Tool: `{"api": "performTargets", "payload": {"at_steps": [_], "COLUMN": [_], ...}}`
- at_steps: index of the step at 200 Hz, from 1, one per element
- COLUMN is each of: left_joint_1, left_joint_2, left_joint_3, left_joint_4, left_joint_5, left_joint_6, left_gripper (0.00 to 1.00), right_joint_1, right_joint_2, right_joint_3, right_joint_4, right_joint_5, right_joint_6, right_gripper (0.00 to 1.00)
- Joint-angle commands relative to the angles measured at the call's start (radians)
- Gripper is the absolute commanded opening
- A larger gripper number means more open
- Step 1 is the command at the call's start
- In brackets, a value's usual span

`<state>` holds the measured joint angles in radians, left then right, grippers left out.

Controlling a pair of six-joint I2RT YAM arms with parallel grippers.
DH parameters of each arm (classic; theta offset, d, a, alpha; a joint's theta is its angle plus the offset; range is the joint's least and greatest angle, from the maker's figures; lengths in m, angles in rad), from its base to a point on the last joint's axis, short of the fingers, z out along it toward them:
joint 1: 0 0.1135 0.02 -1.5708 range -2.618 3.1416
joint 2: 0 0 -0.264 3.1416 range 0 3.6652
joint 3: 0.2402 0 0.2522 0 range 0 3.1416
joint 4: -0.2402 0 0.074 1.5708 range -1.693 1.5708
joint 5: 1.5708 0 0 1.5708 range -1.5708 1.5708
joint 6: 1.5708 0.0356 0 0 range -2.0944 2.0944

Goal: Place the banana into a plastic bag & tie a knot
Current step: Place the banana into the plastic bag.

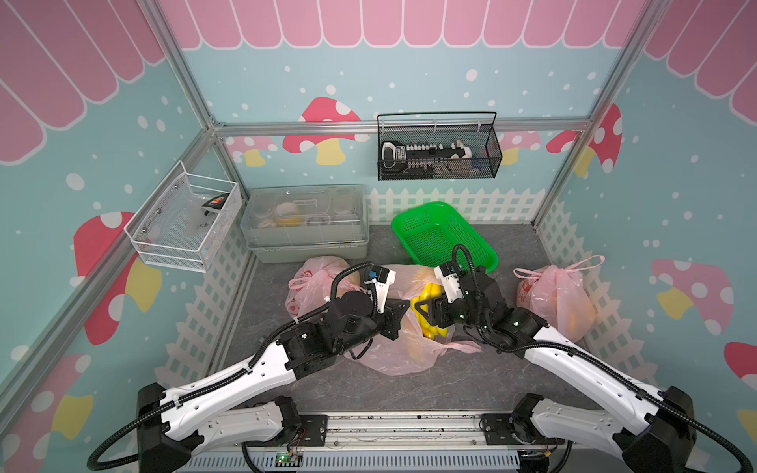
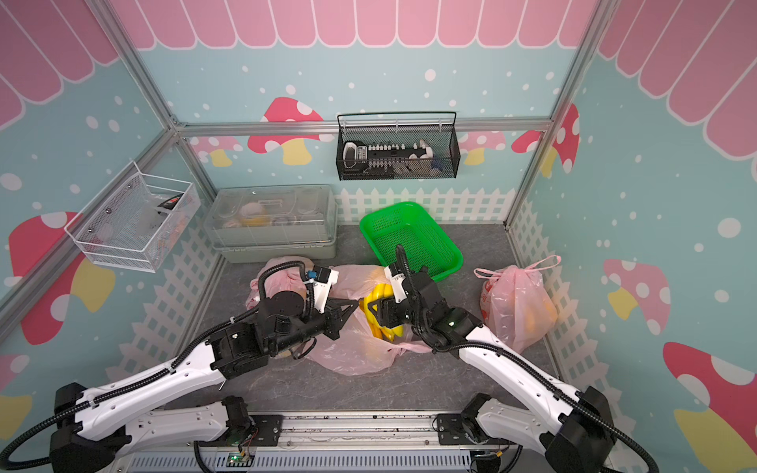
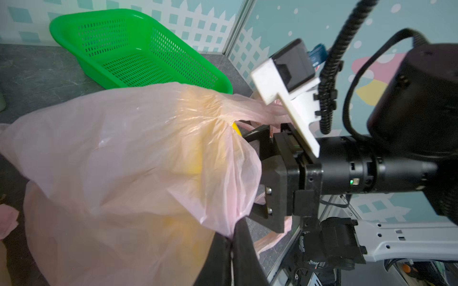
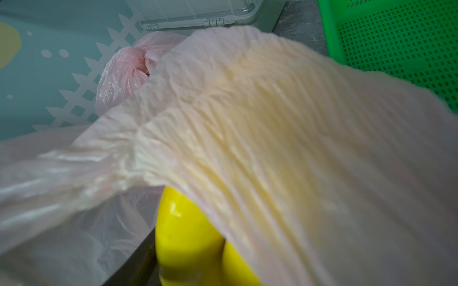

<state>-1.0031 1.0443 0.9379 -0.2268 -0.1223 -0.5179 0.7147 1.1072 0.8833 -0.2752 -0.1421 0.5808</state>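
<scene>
Left gripper [image 3: 232,232]: jaws pressed together, pinching rim of pink plastic bag [image 3: 119,161]; bag body balloons out ahead of jaws. Right gripper [image 1: 424,312]: jaws spread wide round yellow banana [image 4: 188,232], gripping it. Banana sits btwn jaws w/ far end under bag film. Green basket [image 1: 444,237] lies beyond right jaws.

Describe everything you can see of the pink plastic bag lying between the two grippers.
The middle bag is thin, translucent pink plastic, crumpled and untied, lying on the grey table. Its mouth faces the right arm; the left gripper, shut, pinches its rim. The yellow banana, held by the right gripper, sits partly inside, showing through the film.
</scene>
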Motion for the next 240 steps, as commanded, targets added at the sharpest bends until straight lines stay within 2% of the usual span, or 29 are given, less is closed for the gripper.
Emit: {"api": "performTargets", "payload": {"at_steps": [1,34,82,106,124,163,240], "left_joint_1": [-0.003,0.022,0.184,0.217,0.221,0.223,0.230], "left_joint_2": [-0.024,-0.037,-0.074,-0.108,-0.136,-0.204,-0.318], "left_joint_3": [-0.029,-0.055,-0.187,-0.223,-0.224,-0.215,-0.277], "left_joint_4": [0.075,0.097,0.185,0.188,0.166,0.115,0.112], "left_joint_5": [-0.015,-0.030,0.095,0.104,0.095,0.067,0.029], "left_joint_6": [0.011,-0.038,-0.203,-0.220,-0.205,-0.155,-0.136], "left_gripper": [0.00,0.00,0.00,0.00,0.00,0.00,0.00], "right_joint_1": [0.023,0.059,0.076,0.117,0.128,0.129,0.201], "right_joint_2": [0.045,0.130,0.220,0.163,0.136,0.129,0.319], "right_joint_3": [-0.035,-0.137,-0.219,-0.199,-0.161,-0.069,-0.025], "right_joint_4": [0.165,0.435,0.756,0.743,0.666,0.550,0.831], "right_joint_5": [-0.063,-0.073,-0.184,-0.174,-0.157,-0.161,-0.270], "right_joint_6": [0.070,0.110,0.183,0.092,0.060,0.117,0.350], "right_gripper": [0.62,0.66,0.66,0.66,0.65,0.64,0.64]}}
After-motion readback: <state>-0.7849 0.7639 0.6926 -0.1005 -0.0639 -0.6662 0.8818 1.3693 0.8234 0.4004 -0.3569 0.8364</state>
